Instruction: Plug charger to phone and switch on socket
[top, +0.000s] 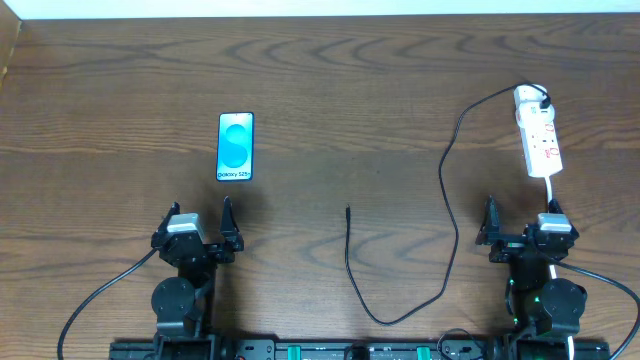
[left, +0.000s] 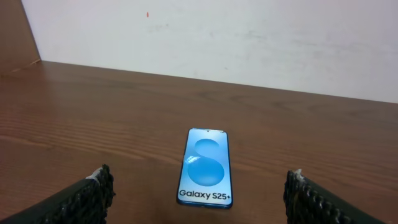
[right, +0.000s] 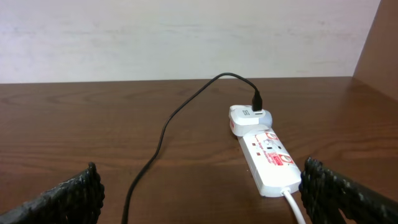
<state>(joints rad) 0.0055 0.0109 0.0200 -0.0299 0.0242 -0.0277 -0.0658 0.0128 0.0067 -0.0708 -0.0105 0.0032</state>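
Observation:
The phone (top: 236, 146) lies flat on the left of the table, blue screen up; it also shows in the left wrist view (left: 205, 168), between and beyond the fingers. My left gripper (top: 198, 228) (left: 199, 199) is open and empty, just in front of the phone. The white socket (top: 537, 133) (right: 266, 157) lies at the far right. The charger's black plug sits in a white adapter at the socket's far end (right: 257, 101). Its black cable (top: 445, 190) (right: 165, 134) loops down to the front, and the connector tip (top: 347, 209) lies free mid-table. My right gripper (top: 522, 225) (right: 202, 199) is open and empty, in front of the socket.
The socket's white cord (right: 295, 205) runs from its near end back past my right fingers. A pale wall (left: 249, 37) stands behind the table's far edge. Wooden side panels rise at the far left (left: 15, 37) and far right (right: 379, 43).

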